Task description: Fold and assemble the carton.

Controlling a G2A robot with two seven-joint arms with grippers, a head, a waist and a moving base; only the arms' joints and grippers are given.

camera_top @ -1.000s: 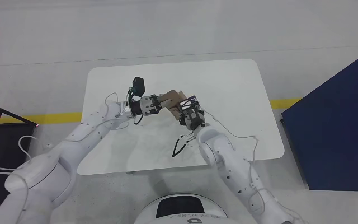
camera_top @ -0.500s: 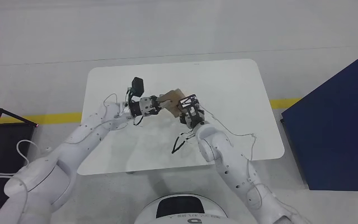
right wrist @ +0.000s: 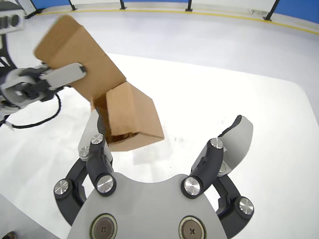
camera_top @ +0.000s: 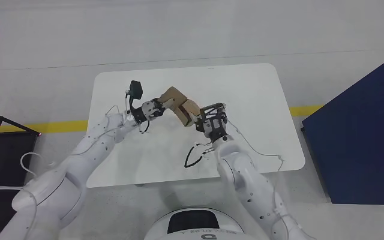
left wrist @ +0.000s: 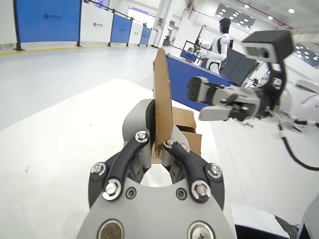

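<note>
Brown, partly folded carton (camera_top: 178,103), held tilted over the middle of the white counter (camera_top: 252,90). Left jaws are closed on a flat flap (left wrist: 162,95) at the carton's upper end. Right jaws are spread wide at the lower, box-shaped end (right wrist: 132,115) and grip nothing; one finger (right wrist: 86,138) lies just beside that end, the other stands apart.

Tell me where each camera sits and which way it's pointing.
Top view: above the arms, facing down at the table; both arms show around the carton.
Left wrist view: behind the left gripper, facing along its fingers, shut on a carton flap.
Right wrist view: behind the open right gripper, facing the carton.
Shared: each wrist view shows the carton and the other gripper.
</note>
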